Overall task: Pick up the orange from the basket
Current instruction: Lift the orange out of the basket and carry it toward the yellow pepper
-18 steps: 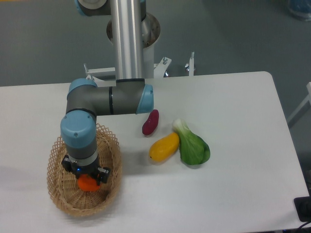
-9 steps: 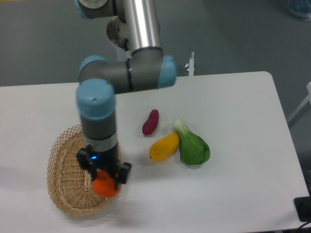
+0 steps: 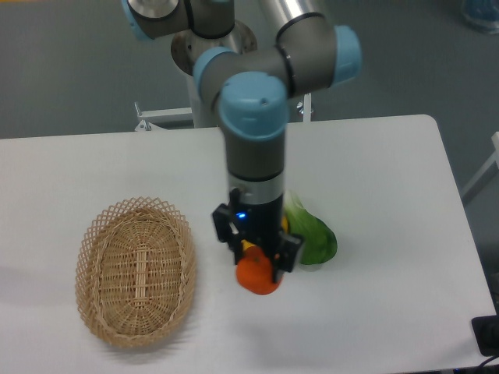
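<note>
Fixed camera: the gripper is clamping the orange between its fingers, holding it up over the table, right of the basket and in front of the green vegetable. The basket is sitting without fruit inside. The pick looks done; only holding or setting down could remain. Against half a second ago, the arm is standing well to the right, the orange has cleared the basket rim, and the yellow fruit is now almost wholly hidden.

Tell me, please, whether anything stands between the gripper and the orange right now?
Nothing visible does: the gripper is shut on the orange, well to the right of the basket, which shows no fruit in it.
</note>
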`<state>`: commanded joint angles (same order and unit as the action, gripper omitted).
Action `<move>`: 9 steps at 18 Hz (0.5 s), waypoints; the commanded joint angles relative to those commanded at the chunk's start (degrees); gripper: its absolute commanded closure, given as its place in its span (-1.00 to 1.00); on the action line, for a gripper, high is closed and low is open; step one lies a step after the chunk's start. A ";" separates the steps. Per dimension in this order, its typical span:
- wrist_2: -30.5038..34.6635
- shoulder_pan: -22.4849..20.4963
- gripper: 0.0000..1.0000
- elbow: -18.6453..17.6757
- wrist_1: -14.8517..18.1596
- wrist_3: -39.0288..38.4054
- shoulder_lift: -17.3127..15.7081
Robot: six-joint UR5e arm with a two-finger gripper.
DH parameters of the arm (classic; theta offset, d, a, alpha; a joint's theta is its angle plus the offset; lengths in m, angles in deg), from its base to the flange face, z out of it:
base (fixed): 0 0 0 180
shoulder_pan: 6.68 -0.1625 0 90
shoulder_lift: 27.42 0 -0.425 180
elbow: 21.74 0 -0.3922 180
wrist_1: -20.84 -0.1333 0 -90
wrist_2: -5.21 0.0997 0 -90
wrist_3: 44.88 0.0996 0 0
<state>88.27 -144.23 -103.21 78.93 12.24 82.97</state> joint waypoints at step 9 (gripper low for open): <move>0.00 -0.27 -0.19 -0.88 0.00 0.71 -0.52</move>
<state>88.27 -144.50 -104.09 78.93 12.95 82.45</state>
